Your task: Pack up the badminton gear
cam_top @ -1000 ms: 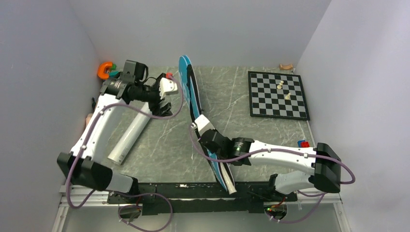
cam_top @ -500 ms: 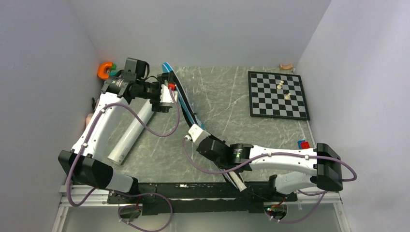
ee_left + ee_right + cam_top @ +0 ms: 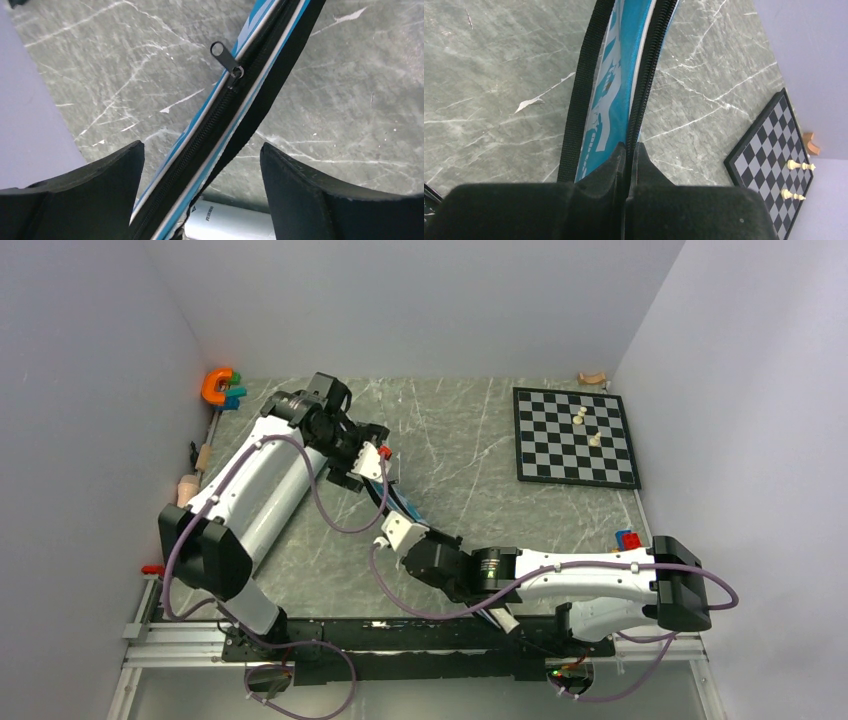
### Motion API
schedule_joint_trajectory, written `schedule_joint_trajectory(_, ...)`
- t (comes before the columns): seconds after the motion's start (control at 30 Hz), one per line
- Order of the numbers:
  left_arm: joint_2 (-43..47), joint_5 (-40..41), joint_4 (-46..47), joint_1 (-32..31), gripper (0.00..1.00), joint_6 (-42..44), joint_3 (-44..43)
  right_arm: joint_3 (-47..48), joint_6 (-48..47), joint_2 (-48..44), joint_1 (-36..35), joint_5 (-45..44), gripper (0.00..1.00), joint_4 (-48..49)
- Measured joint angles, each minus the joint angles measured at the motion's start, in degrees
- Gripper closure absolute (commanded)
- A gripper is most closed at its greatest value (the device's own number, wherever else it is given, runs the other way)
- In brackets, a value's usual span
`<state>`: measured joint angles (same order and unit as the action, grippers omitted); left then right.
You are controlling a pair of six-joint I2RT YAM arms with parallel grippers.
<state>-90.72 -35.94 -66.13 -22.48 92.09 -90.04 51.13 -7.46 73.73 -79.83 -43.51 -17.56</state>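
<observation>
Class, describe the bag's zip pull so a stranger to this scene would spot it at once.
In the left wrist view, a blue bag runs diagonally across the grey marbled table, edge up. On its black zip sits the zip pull, a small dark tab with a hole at its tip, the only piece sticking out sideways.

Bag (image 3: 616, 85) on edge at centre of table (image 3: 460, 470), running 11 o'clock to 5 o'clock, tube (image 3: 227, 226) just beside it toward 9 o'clock, chessboard (image 3: 575, 437) at 2 o'clock, chess pieces (image 3: 587, 427) on it, C-shaped toy (image 3: 216, 386) at 10 o'clock corner
</observation>
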Motion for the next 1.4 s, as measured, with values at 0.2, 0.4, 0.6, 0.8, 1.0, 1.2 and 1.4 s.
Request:
schedule_joint_trajectory(0.2,-3.32,3.26,-1.09,0.00,0.45,1.90,-1.05,-0.52,-0.02,0.00,-0.59,-1.18,1.00,0.50)
schedule_joint_trajectory(0.4,-3.21,4.42,-0.46,-0.07,0.72,2.25,-0.96,-1.38,0.68,-0.02,-0.74,-2.08,1.00,0.74)
schedule_joint_trajectory(0.6,-0.46,5.57,2.54,-0.39,1.00,1.40,3.19,-1.53,3.50,-0.02,-0.83,-2.60,0.92,0.33)
schedule_joint_trajectory(0.8,3.30,5.95,6.82,-0.63,1.00,0.20,8.68,-1.66,8.28,-3.26,0.00,1.44,0.56,0.50)
schedule_joint_trajectory(1.0,3.78,7.37,7.67,-1.14,1.00,-0.42,10.12,-1.66,14.58,-14.51,14.49,18.38,0.46,4.76)
schedule_joint_trajectory(1.2,3.87,7.39,8.15,-1.31,1.00,-1.29,10.12,-0.98,19.93,-13.51,32.57,42.47,0.32,9.49)
schedule_joint_trajectory(1.4,3.89,7.48,8.46,-1.55,1.00,-1.36,10.16,-0.72,25.14,-3.56,41.05,65.96,0.30,15.26)
